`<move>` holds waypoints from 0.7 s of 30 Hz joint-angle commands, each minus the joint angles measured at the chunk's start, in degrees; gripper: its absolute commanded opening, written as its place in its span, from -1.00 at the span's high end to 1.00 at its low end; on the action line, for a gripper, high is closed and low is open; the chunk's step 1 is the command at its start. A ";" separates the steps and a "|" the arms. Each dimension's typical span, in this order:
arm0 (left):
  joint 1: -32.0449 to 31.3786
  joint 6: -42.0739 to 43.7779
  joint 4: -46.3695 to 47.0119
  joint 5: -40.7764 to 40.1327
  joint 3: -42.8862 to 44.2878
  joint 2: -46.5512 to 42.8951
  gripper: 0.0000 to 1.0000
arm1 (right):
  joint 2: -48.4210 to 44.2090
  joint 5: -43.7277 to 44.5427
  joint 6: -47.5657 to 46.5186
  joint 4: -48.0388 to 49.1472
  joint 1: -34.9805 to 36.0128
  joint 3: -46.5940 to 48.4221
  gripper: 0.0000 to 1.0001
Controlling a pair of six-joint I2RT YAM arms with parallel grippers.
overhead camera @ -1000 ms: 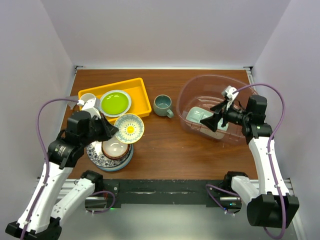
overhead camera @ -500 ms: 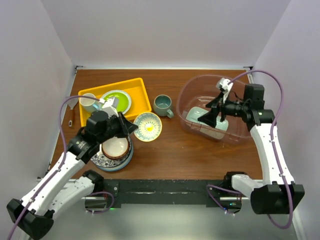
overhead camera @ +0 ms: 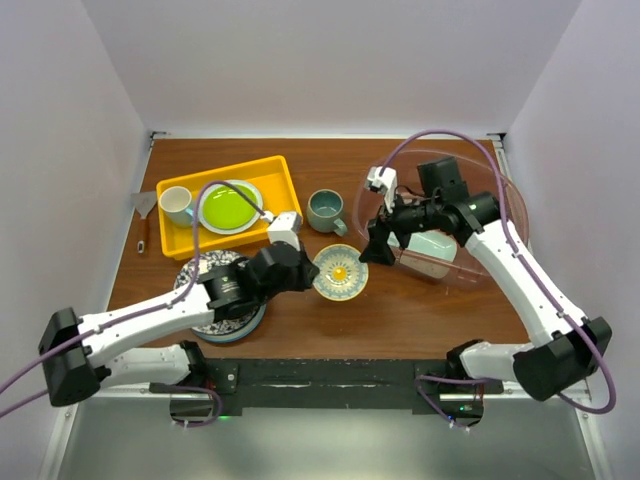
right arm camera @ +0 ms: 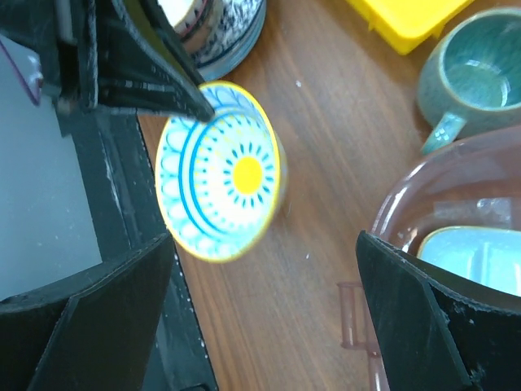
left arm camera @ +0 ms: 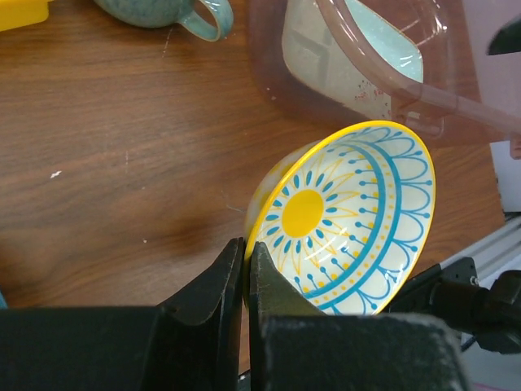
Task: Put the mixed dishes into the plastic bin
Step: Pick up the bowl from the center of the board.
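Observation:
My left gripper [overhead camera: 316,272] is shut on the rim of the tan bowl with yellow centre [overhead camera: 341,272], holding it tilted above the table between the plate stack and the plastic bin [overhead camera: 410,160]. The left wrist view shows the pinch [left arm camera: 246,248] on the bowl [left arm camera: 342,216]. My right gripper [overhead camera: 378,243] is open and empty at the bin's left rim, facing the bowl [right arm camera: 220,171]. The mint-green tray [overhead camera: 432,244] lies inside the bin. The grey-green mug [overhead camera: 325,210] stands left of the bin. The blue-patterned plate [overhead camera: 192,276] lies under my left arm.
A yellow tray [overhead camera: 283,180] at the back left holds a green plate [overhead camera: 228,207] and a white cup [overhead camera: 176,203]. A small scraper [overhead camera: 145,215] lies left of it. A white bowl sits on the plate stack [right arm camera: 220,24].
My left arm carried the bowl right, from beside the plate stack to mid-table. My right gripper moved left, from inside the bin to its left rim.

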 commanded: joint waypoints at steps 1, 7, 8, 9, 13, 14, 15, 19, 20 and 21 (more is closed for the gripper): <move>-4.25 -5.15 4.44 -11.51 6.71 2.62 1.00 | 1.14 12.42 2.91 1.00 4.10 1.01 -0.94; -6.18 -7.17 4.62 -13.45 8.65 5.00 1.00 | 1.67 24.82 2.73 3.63 8.14 -0.67 -0.71; -6.36 -7.43 4.62 -13.54 8.74 5.17 1.00 | 1.67 25.88 2.65 4.07 8.59 -1.02 -0.65; -6.53 -7.61 4.62 -13.54 8.91 5.26 1.00 | 1.84 27.02 2.38 4.16 8.85 -1.11 -0.55; -7.06 -7.70 5.14 -13.72 9.18 5.26 1.00 | 2.55 26.51 2.21 4.60 10.00 -1.11 -0.05; -7.06 -7.61 5.23 -13.63 9.27 5.35 1.00 | 2.64 25.98 2.21 4.52 10.08 -1.02 0.12; -7.06 -7.26 5.49 -13.63 9.27 5.35 1.00 | 2.72 25.45 2.29 4.60 10.17 -0.76 0.61; -7.24 -5.86 6.98 -12.40 8.92 4.74 1.00 | 3.43 23.16 2.82 3.81 10.17 1.08 1.00; -7.24 -5.07 7.77 -11.96 8.31 4.47 1.00 | 3.08 22.38 2.91 3.64 10.09 1.26 1.00; -7.24 -3.58 8.91 -11.26 8.04 4.03 1.00 | 2.99 21.67 3.08 3.46 9.91 1.61 1.00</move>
